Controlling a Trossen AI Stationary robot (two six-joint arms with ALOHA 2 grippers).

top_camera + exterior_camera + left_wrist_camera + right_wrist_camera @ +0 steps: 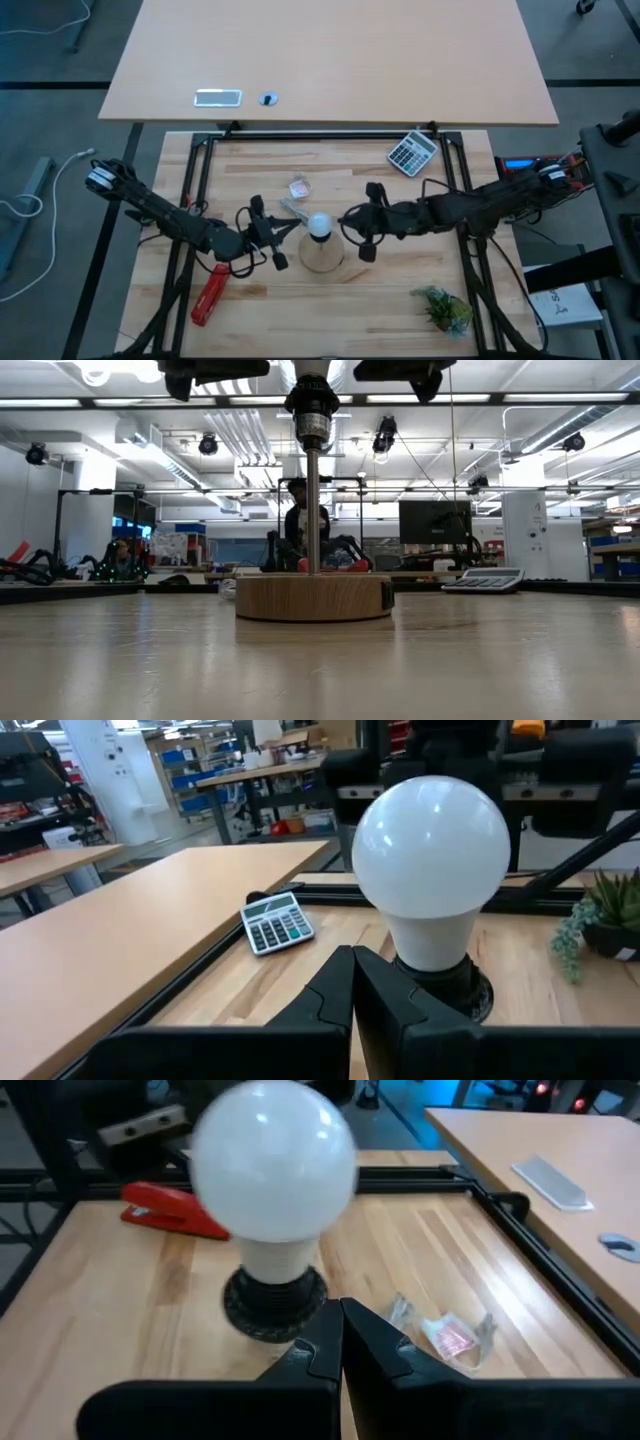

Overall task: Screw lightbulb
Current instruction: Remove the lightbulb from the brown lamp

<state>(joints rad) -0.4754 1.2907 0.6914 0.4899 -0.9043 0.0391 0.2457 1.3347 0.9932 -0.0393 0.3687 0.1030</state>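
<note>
Seen from above, a red stapler point(209, 296) lies at seven o'clock on the table point(380, 310). The left gripper point(281, 232), fingers clenched on nothing, waits at nine o'clock of the lightbulb point(319, 225), which sits in the black socket point(274, 1297) on the wooden disc point(321, 256). At three o'clock the right gripper point(345, 222) is likewise clenched empty. A calculator point(412, 152) lies at one o'clock.

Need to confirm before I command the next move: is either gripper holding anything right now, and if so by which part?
Nothing is held. The left gripper and right gripper are both shut on nothing, either side of the lightbulb, which sits in its socket.
</note>
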